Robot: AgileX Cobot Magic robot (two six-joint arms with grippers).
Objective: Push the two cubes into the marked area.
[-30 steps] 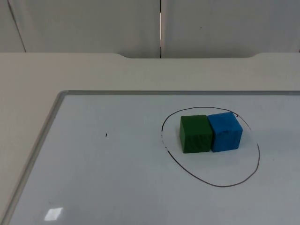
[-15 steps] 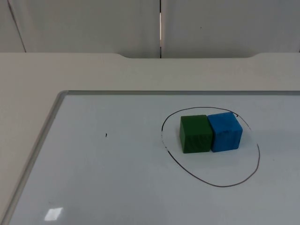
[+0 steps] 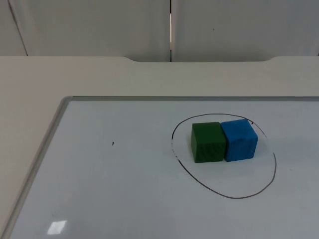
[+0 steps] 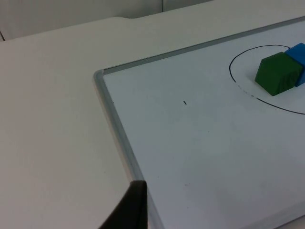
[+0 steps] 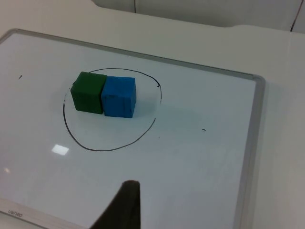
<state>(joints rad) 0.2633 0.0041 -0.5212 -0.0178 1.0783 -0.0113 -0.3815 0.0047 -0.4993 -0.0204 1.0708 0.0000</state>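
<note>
The green cube [image 3: 207,142] and the blue cube [image 3: 239,139] sit side by side and touching, the green one toward the whiteboard's left edge, the blue one toward its right. Both lie inside the hand-drawn ring [image 3: 225,195] that marks the target area, in the part of it nearer the board's far edge; the green cube is close to the line on its side but within it, and the nearer half of the ring is bare. The right wrist view agrees: green cube [image 5: 87,92] and blue cube [image 5: 118,97] together inside the ring [image 5: 108,149].

The whiteboard [image 3: 124,199] rests on the surface [image 3: 99,74], its grey frame running along the far and left sides. A tiny dark speck [image 3: 112,144] lies on the board well to the left of the ring.

Judging by this layout, the pushing appears finished: both cubes are in the marked area and nothing seems left to move.

Each arm waits back from the cubes. Of the left gripper only a black fingertip [image 4: 128,207] appears, above the board's left frame; of the right gripper a fingertip [image 5: 125,205] above the board's near part. Whether either gripper is released or clenched cannot be told.
</note>
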